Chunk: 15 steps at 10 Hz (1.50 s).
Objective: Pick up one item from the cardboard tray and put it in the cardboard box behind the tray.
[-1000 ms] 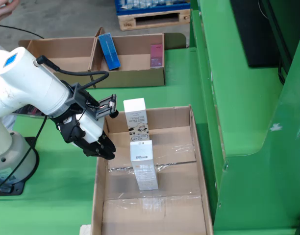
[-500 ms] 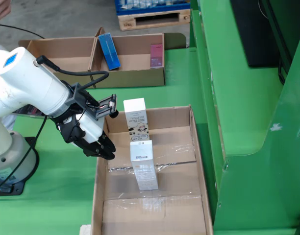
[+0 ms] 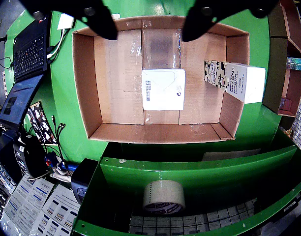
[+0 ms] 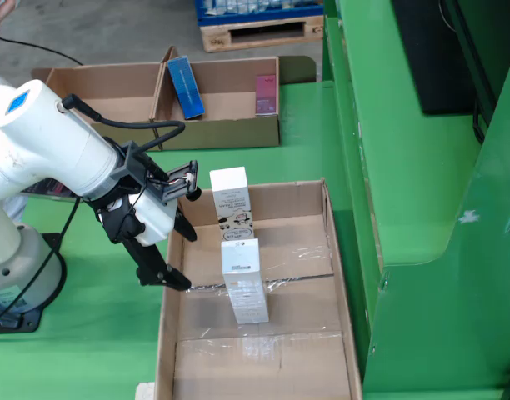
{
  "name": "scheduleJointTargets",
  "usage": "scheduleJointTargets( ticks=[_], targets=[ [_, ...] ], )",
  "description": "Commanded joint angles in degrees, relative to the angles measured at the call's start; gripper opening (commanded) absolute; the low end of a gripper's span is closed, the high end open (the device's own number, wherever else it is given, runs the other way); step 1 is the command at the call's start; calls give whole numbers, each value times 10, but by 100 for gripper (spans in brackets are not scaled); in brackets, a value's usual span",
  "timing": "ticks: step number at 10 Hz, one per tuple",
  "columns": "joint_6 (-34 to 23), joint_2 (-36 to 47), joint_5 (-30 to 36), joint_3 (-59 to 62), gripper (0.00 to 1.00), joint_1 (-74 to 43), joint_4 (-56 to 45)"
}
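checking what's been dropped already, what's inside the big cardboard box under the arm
The cardboard box holds two cartons: a white carton mid-floor, and a printed carton against one wall. The jaws' dark shapes cover part of the far wall.

A green tabletop fills most of the fixed view, with a raised green metal ledge along its right side and a dark panel standing above that ledge. Beyond the tabletop's far edge lies grey concrete floor, where a wooden pallet carries a blue crate. In the end-effector view, a black laptop sits at the left edge beside loose cables, a roll of tape rests in a green shelf recess, and printed label sheets spread across the lower left corner. Light is even and shadows are soft.
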Motion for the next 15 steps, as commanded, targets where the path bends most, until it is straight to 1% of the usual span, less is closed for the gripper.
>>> scheduleJointTargets(
  ticks=[1,3,12,13,15],
  targets=[
    [-2,10,0,15,80,-1,7],
    [-2,10,0,15,100,-1,7],
    [-2,10,0,15,100,-1,7],
    [23,2,-15,29,100,26,-7],
    [41,-35,-31,75,100,50,-26]
  ],
)
